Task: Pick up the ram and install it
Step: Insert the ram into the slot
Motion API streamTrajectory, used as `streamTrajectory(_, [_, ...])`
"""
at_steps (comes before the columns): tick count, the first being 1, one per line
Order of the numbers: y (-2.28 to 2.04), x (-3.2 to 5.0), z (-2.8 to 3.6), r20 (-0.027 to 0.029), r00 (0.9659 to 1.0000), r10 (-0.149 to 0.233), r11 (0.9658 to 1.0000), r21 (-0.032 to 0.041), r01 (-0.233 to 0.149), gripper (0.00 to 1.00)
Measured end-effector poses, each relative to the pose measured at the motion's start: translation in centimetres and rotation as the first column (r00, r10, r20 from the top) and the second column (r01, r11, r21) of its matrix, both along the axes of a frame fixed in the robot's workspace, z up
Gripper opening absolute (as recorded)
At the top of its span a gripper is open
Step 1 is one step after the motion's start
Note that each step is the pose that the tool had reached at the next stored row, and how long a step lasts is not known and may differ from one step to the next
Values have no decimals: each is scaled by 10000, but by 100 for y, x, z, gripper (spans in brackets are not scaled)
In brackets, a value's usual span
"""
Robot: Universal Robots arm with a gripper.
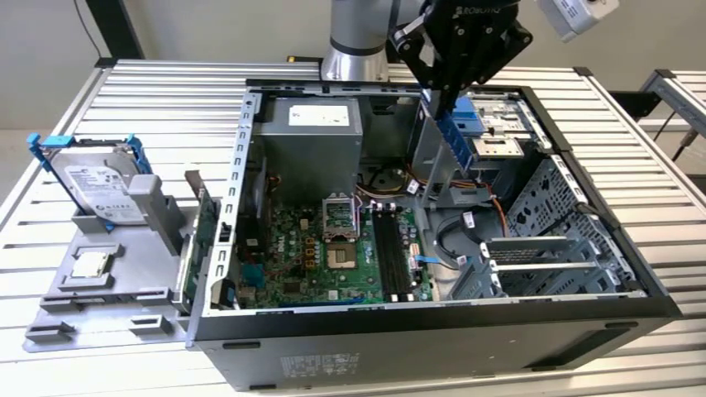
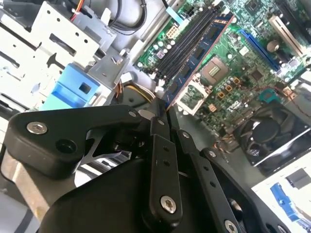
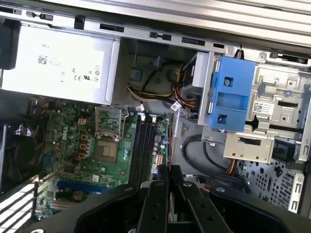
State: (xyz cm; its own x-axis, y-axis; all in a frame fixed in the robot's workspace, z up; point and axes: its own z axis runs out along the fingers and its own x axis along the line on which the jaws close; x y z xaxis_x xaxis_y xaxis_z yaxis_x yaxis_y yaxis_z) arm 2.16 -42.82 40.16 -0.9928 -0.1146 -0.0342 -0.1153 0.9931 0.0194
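Ram (image 1: 452, 141) clamped in claw (image 1: 447, 101), hanging upright over open case (image 1: 419, 351), upper centre of exterior view. Second wrist view adds detail: long blue board, dark chips, coppery edge. First wrist view has it edge-on.

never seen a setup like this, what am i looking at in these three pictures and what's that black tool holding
It is a robot arm working over an open computer case that lies on a slatted metal table. The exterior view looks on from outside; both wrist views come from cameras riding on the arm, looking down past its black tool. The tool is shut on the ram, a thin blue-green memory stick, held above the green motherboard with its dark memory slots. Beside the case, at the exterior view's left, a grey holder carries a hard drive and a small square processor chip.
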Motion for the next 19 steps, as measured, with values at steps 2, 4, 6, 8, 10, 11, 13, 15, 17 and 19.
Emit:
streamTrajectory(2, [0,0,0,0,10000,-53,10000,0,53,0])
streamTrajectory(4, [0,0,0,0,10000,-54,10000,0,54,0])
streamTrajectory(6, [0,0,0,0,10000,-54,10000,-1,54,0])
streamTrajectory(8, [0,0,0,0,10000,-75,10000,-1,75,0])
streamTrajectory(10, [0,0,-2,1,9998,-191,9998,0,191,0])
streamTrajectory(11, [0,0,-4,0,9996,-286,9996,1,286,0])
streamTrajectory(13, [0,1,-7,0,9989,-468,9989,-1,468,0])
streamTrajectory(15, [0,1,-11,0,9982,-596,9982,-1,596,0])
streamTrajectory(17, [0,1,-11,0,9981,-617,9981,-2,617,0])
streamTrajectory(19, [0,1,-12,0,9981,-620,9981,-1,620,0])
